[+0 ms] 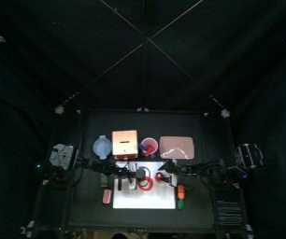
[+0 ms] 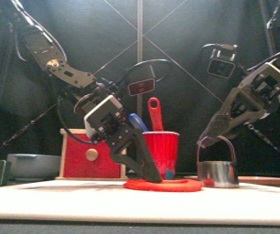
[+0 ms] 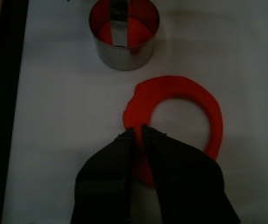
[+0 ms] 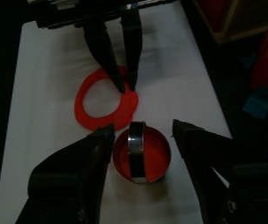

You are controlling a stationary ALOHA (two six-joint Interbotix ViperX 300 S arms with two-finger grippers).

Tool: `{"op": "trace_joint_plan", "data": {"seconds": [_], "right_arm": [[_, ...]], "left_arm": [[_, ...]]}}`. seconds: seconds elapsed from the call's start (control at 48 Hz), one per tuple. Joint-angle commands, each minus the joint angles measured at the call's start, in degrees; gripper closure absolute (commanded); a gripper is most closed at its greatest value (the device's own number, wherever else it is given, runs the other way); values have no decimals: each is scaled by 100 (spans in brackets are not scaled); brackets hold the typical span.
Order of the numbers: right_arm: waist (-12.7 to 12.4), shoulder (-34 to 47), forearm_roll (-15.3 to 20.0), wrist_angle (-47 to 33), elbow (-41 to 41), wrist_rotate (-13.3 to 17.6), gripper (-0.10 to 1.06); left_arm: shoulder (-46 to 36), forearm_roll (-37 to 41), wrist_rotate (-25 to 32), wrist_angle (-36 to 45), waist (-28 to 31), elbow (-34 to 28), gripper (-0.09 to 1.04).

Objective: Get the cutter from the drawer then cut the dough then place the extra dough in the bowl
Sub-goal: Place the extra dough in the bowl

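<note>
The left arm is angled down steeply from the far left, and the left gripper point(image 3: 137, 133) is clamped shut on the edge of the red dough ring point(image 3: 201, 101), which is laid flat on the white cutting board point(image 3: 54, 114). The right gripper point(image 4: 143, 129) is held spread around the round metal cutter point(image 4: 143, 162), just right of the ring. A red cup point(image 2: 162, 151) with 2 knives is parked right behind; the wooden box point(image 2: 81, 151) and blue-grey bowl point(image 2: 33, 164) are further left.

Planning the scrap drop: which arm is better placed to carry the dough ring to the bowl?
Left. The left gripper is shut on the dough ring, and the bowl sits on that arm's side. The right gripper hangs open over the cutter, farther from the bowl.
</note>
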Motion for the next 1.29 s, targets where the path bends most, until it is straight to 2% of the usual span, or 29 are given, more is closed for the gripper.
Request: {"op": "trace_joint_plan", "data": {"seconds": [0.021,0.312,0.583,0.833,1.021,1.292], "right_arm": [[-26,-167,9,-9,-35,9,8],[-44,-167,18,26,-62,26,8],[-79,-167,26,132,-97,44,8],[-97,-141,26,167,-167,44,8],[-88,-132,35,220,-176,44,8],[-97,-123,44,325,-176,44,8]], "left_arm": [[-756,246,26,-62,44,185,39],[-2241,325,26,-62,202,1257,38],[-4421,308,26,-62,475,2426,38],[-6293,308,44,18,1310,3182,37],[-6882,378,53,308,2101,3533,37],[-7058,624,44,809,3393,3744,37]]}}
